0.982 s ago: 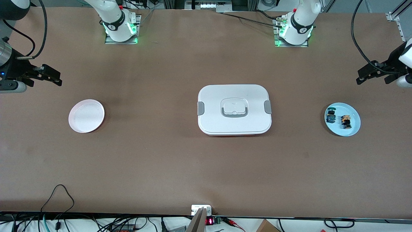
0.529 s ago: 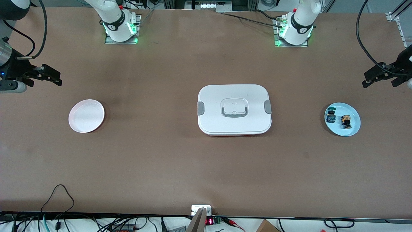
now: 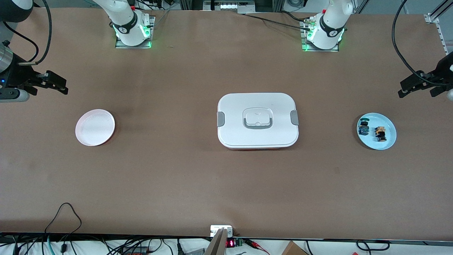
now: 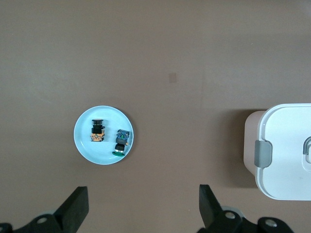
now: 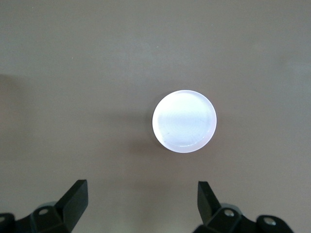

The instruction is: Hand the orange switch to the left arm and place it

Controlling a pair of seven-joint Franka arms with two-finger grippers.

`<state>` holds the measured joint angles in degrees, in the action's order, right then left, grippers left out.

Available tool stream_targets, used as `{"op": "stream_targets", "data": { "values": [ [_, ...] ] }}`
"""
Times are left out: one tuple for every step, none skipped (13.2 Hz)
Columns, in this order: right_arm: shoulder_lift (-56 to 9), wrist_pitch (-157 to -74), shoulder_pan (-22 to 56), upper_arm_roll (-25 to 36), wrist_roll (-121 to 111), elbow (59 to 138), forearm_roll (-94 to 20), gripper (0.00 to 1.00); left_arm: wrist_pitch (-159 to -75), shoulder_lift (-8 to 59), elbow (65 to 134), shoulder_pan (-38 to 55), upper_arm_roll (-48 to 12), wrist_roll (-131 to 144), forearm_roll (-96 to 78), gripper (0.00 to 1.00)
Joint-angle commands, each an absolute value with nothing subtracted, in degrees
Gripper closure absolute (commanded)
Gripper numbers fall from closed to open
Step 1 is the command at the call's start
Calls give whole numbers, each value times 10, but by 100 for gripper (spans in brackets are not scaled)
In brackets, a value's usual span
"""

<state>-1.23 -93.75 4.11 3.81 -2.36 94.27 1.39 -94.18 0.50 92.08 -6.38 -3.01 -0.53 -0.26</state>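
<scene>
The orange switch (image 3: 380, 134) lies on the blue plate (image 3: 388, 143), well apart from the left pincer (image 3: 407, 88), spread wide and empty.

Brown counter (image 3: 177, 170). White box (image 3: 257, 102) showing grey clips. Light blue plate (image 3: 387, 141) carrying orange switch (image 3: 380, 134), black with orange, and blue-and-black switch (image 3: 363, 128). Pale pink plate (image 3: 95, 127). Black hands, white arms.

Your left claw (image 4: 141, 206) is hanging open above the desk (image 4: 170, 53); the orange switch (image 4: 97, 131) and a blue-and-black switch (image 4: 121, 141) are lying on the blue plate (image 4: 85, 143), the box (image 4: 282, 155) well apart.
</scene>
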Motion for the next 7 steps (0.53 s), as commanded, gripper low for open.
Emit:
{"op": "stream_targets", "data": {
  "values": [
    [-12,-927,38,37,-23,931,8,0,-927,18,898,-63,-32,-5,-4,0],
    [-12,-927,38,37,-23,931,8,0,-927,18,898,-62,-33,-5,-4,0],
    [-12,-927,38,37,-23,931,8,0,-927,18,898,-62,-33,-3,-4,0],
    [-12,-927,38,37,-23,931,8,0,-927,17,897,-62,-33,-3,-7,0],
    [-12,-927,38,37,-23,931,8,0,-927,17,897,-63,-32,-4,-11,0],
    [-12,-927,38,37,-23,931,8,0,-927,17,897,-64,-32,-3,-11,0],
    [-12,-927,38,37,-23,931,8,0,-927,17,897,-64,-32,-1,-11,0]
  ]
}}
